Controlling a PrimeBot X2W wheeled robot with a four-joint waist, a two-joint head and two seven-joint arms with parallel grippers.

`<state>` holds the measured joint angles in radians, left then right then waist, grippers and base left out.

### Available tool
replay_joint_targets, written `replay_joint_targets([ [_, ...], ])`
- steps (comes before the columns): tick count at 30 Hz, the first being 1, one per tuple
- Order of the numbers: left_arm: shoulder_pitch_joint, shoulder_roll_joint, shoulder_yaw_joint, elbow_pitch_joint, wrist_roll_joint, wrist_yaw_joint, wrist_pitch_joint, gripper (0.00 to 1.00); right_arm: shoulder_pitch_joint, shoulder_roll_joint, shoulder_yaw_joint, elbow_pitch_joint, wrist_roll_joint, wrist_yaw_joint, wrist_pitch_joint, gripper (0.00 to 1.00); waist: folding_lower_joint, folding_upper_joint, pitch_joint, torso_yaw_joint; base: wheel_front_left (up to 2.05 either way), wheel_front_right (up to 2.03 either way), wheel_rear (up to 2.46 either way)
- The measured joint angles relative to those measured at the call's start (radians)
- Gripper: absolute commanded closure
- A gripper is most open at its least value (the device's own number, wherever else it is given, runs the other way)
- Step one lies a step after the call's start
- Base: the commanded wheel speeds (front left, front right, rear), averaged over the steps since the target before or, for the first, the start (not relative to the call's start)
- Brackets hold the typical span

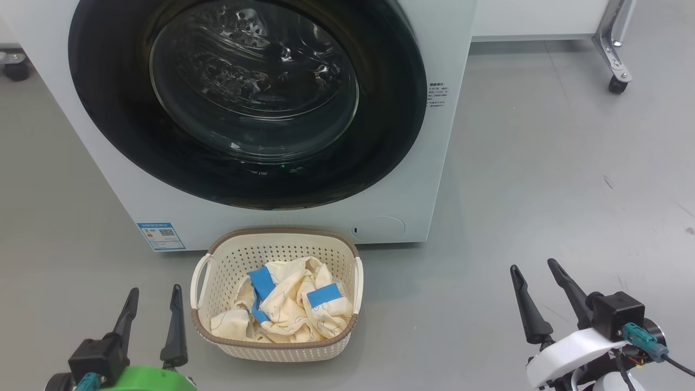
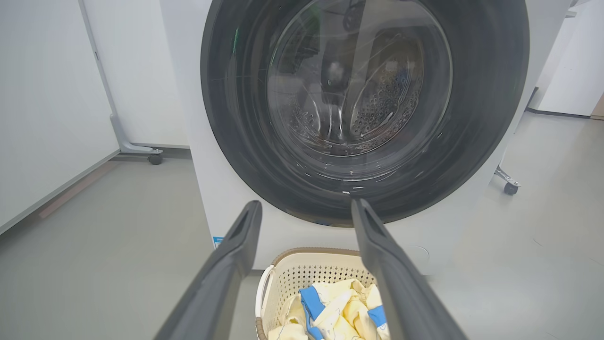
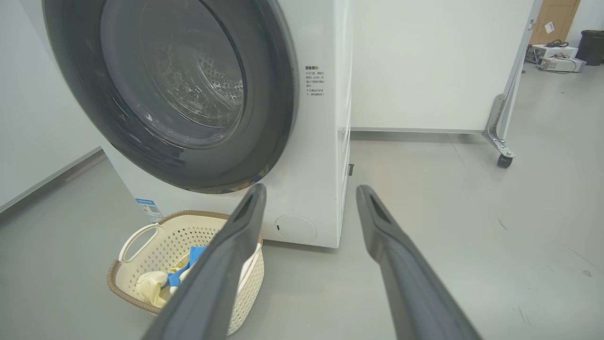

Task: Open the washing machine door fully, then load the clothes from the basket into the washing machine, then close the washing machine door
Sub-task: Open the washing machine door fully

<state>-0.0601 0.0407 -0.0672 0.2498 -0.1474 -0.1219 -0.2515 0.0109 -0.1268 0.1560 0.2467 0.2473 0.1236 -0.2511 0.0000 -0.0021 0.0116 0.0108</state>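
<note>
Washing machine door [image 1: 247, 98] shut at 12 o'clock; basket [image 1: 282, 232] of clothes [image 1: 288, 304] on the floor [image 1: 543, 163] at 6. Left pincer [image 1: 155, 290] and right pincer [image 1: 534, 264] gape wide, empty. A grab could slip off that glossy door (no handle evident), or a low reach could shove the basket.

A: Where does the basket sit?

B: I see the basket [image 1: 282, 239] on the floor [image 1: 543, 163], just before the washing machine [image 1: 450, 108] and below its door [image 1: 380, 136], which lies flush with the front. The clothes [image 1: 288, 309] lie in the basket.

A: And to either side?

B: My left gripper [image 1: 155, 289] is near the basket's left side; my right gripper [image 1: 532, 264] is well apart to its right. Behind, right of the machine, stands a wheeled stand [image 1: 616, 81].
</note>
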Motion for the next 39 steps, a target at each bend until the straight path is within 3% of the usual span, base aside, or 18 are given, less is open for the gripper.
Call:
replay_joint_targets([
  [7,0.000,0.000,0.000,0.000,0.000,0.000,0.000,0.00,0.000,0.000,0.000,0.000,0.000,0.000,0.000,0.00,0.0000,0.0000,-0.001,0.001,0.00,0.00,0.00],
  [8,0.000,0.000,-0.001,0.000,0.000,0.000,0.000,0.00,0.000,0.000,0.001,0.000,0.000,0.000,0.000,0.65,0.0000,0.0000,-0.001,0.001,0.00,0.00,0.00],
  [9,0.000,0.000,-0.001,0.000,0.000,0.000,0.000,0.00,0.000,0.000,0.003,0.003,0.000,0.000,0.000,1.00,0.0000,0.0000,-0.001,0.001,0.00,0.00,0.00],
  [26,0.001,0.000,-0.005,0.001,0.000,0.000,0.000,0.00,0.000,0.022,-0.023,0.011,0.040,0.000,0.000,1.00,0.0000,0.0000,0.000,0.004,0.00,0.00,0.00],
  [31,0.001,0.000,-0.005,0.001,0.000,0.000,0.000,0.00,0.001,0.076,-0.086,0.010,0.198,0.000,0.000,1.00,0.0000,0.0000,0.001,0.006,0.00,0.00,0.00],
  [39,0.002,-0.001,-0.018,0.000,0.000,0.000,0.000,0.00,0.002,0.096,-0.247,0.011,0.608,0.000,0.000,1.00,0.0000,0.0000,0.011,0.012,0.00,0.00,0.00],
])
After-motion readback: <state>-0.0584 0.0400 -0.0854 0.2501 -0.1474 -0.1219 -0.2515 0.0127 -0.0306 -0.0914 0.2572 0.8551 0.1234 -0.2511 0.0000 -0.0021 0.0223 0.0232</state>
